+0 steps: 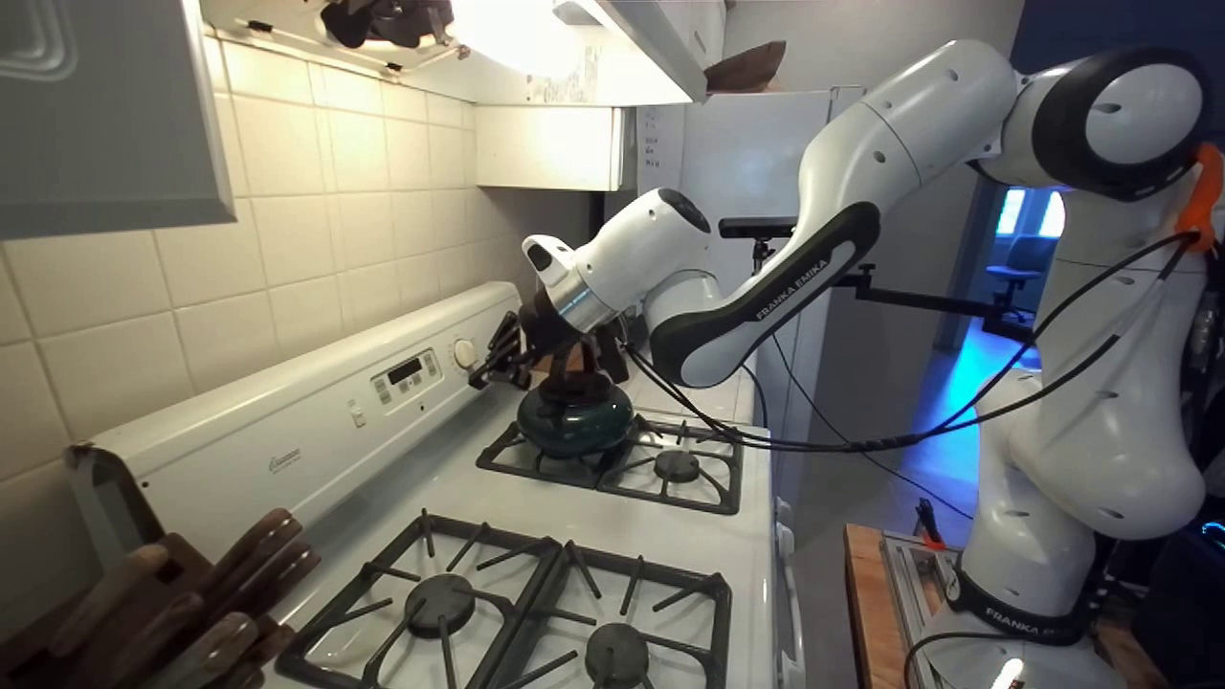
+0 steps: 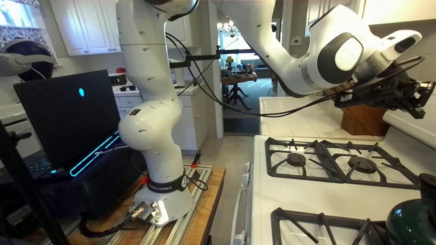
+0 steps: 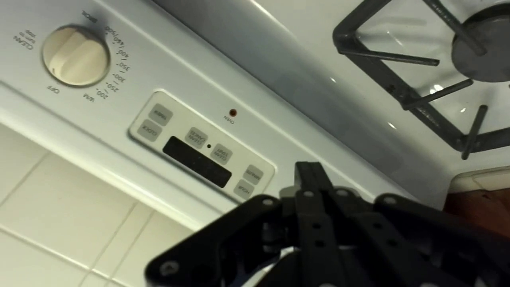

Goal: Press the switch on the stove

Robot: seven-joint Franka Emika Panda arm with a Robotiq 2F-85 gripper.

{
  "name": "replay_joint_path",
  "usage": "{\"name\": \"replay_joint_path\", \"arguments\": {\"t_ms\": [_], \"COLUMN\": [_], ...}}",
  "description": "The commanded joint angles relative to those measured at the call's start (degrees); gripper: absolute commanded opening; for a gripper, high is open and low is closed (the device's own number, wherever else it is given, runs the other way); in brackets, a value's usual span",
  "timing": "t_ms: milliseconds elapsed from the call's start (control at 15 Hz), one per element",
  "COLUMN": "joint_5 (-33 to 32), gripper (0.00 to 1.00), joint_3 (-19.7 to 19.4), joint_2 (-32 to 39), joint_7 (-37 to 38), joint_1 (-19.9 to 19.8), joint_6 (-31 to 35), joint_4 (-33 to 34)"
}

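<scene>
The white stove (image 1: 440,488) has a raised back panel with a control cluster (image 3: 203,147) of several grey keys around a dark display. A round cream knob (image 3: 75,56) sits on one side of that cluster; on its other side is a small pale switch-like control (image 1: 358,415). Whether this control or one of the keys is the task's switch, I cannot tell. My gripper (image 3: 307,163) is shut, fingertips together with nothing between them. In the wrist view its tips lie over the panel just past the MINUTE and HOUR keys, hiding the surface behind. Contact with the panel cannot be made out.
A dark green kettle-like pot (image 1: 574,421) stands on a burner below the arm. Black grates (image 2: 340,161) cover the cooktop. Past the stove's end is a wooden block (image 2: 364,120); brown handles (image 1: 258,565) rise there. A range hood (image 1: 660,48) hangs above.
</scene>
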Motion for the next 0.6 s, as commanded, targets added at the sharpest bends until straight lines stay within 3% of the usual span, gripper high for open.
{"name": "replay_joint_path", "arguments": {"t_ms": [0,133,200,533], "joint_5": [-9.8,-13.7,-9.1,-11.1], "gripper": [0.0,0.0,0.01,0.01], "joint_3": [-2.0,-2.0,-1.4,-1.4], "joint_2": [1.9,2.3,0.4,1.3], "joint_7": [13.8,18.4,12.9,15.8], "joint_1": [0.2,0.7,0.1,0.3], "joint_6": [0.9,0.1,0.0,0.0], "joint_4": [4.0,4.7,2.5,3.1]}}
